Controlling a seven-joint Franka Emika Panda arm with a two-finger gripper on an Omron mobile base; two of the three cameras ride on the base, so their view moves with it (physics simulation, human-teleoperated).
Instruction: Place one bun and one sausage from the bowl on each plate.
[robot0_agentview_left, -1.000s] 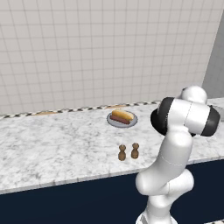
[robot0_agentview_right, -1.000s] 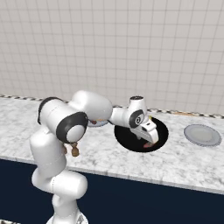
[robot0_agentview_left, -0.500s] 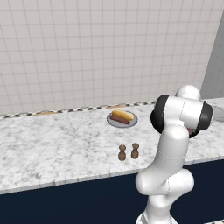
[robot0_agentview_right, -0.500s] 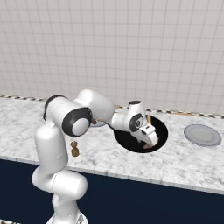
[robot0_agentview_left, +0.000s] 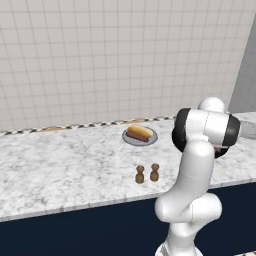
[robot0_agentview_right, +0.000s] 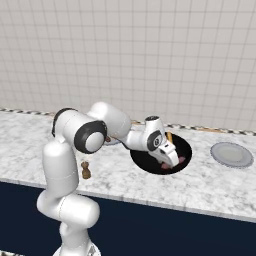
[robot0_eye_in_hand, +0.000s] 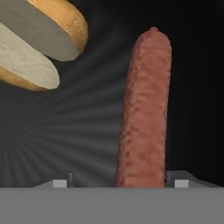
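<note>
- Fingertips: two small tips rise at the bottom of the hand view, spread apart, one on either side of the sausage's near end; whether either pad touches the meat cannot be told, since the tips are nearly cut off at the frame's lower edge.
- Gripper: lowered into the bowl in the right base view, the hand tilted down toward the bowl's near-right part; jaws apart.
- Sausage: reddish-brown, lying lengthwise away from the hand on the bowl floor, its near end between the fingertips; in the right base view a pinkish piece shows just beside the hand.
- Bun: split, pale cut faces turned toward the camera, golden crust behind; lies in the bowl beside the sausage's far end, apart from it.
- Bowl: wide, shallow, matte black, resting on the marble counter under the hand; its dark floor forms the backdrop of the hand view.
- Empty plate: flat, grey, on the counter near the bowl, on its right in the right base view.
- Filled plate: grey, near the tiled wall in the left base view; carries a bun with a sausage alongside.
- Two small brown shakers: upright, side by side, near the counter's front edge; well apart from the filled plate.
</note>
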